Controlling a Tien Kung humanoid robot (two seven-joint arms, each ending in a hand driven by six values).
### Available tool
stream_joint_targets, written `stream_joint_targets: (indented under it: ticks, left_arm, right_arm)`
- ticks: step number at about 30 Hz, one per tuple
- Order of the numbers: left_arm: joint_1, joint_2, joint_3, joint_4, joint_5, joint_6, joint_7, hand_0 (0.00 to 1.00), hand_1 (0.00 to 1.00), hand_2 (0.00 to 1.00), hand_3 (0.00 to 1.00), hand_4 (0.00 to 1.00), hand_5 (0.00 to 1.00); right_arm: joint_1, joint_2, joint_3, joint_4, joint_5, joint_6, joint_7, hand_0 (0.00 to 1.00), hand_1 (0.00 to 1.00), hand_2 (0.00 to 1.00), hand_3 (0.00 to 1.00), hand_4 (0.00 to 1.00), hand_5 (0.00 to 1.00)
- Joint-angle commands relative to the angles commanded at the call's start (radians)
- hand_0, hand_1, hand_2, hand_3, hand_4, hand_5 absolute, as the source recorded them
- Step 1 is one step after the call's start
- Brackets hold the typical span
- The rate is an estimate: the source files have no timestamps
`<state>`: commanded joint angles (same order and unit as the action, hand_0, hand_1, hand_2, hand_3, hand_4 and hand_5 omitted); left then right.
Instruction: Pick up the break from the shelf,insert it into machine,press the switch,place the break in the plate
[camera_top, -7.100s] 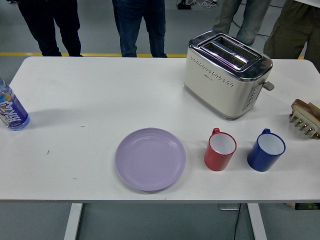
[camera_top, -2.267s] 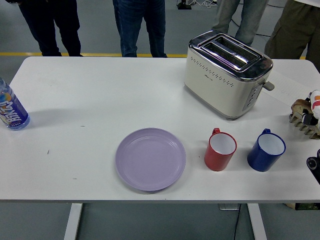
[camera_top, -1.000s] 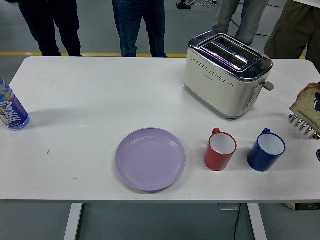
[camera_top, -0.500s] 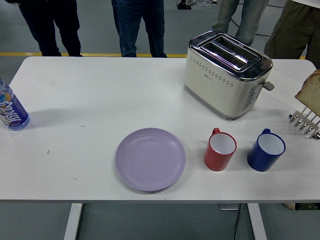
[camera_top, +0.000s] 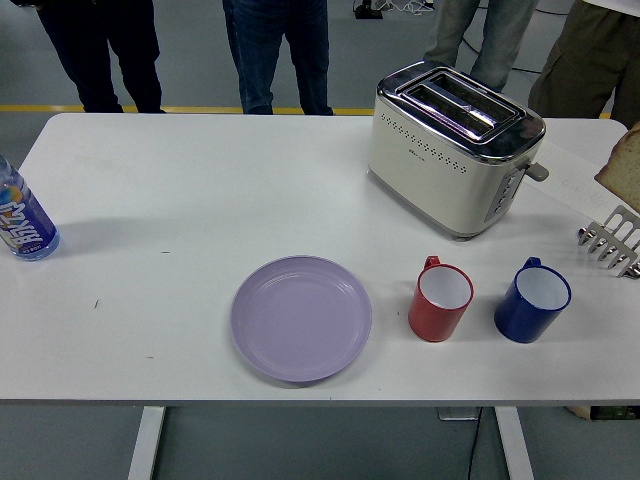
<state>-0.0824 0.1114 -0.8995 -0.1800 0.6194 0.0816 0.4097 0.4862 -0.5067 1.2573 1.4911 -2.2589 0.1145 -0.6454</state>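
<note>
A slice of bread (camera_top: 627, 165) hangs in the air at the right edge, above the grey toast rack (camera_top: 612, 243); whatever holds it lies outside the picture. The rack's slots stand bare. The cream and chrome toaster (camera_top: 455, 150) sits at the back right with both top slots open and its lever (camera_top: 538, 172) on the side facing the rack. A lilac plate (camera_top: 301, 318) lies near the front middle of the white table (camera_top: 200, 190). Neither of my hands shows in the head view.
A red mug (camera_top: 440, 300) and a blue mug (camera_top: 532, 300) stand between the plate and the rack, in front of the toaster. A water bottle (camera_top: 22, 222) stands at the left edge. Several people stand along the far side.
The bread slice has risen off the toast rack and moved up and right, now half out of the picture. My right hand, seen at the rack earlier, has left the view.
</note>
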Motion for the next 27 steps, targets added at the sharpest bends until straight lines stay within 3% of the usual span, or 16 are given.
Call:
stream_joint_targets:
  ticks: [27]
  left_arm:
    - [0.002, 0.005, 0.000, 0.000, 0.002, 0.000, 0.001, 0.363, 0.473, 0.620, 0.732, 0.595, 0.998]
  right_arm:
    - [0.051, -0.034, -0.015, 0.046, 0.031, 0.045, 0.000, 0.235, 0.330, 0.502, 0.543, 0.483, 0.002]
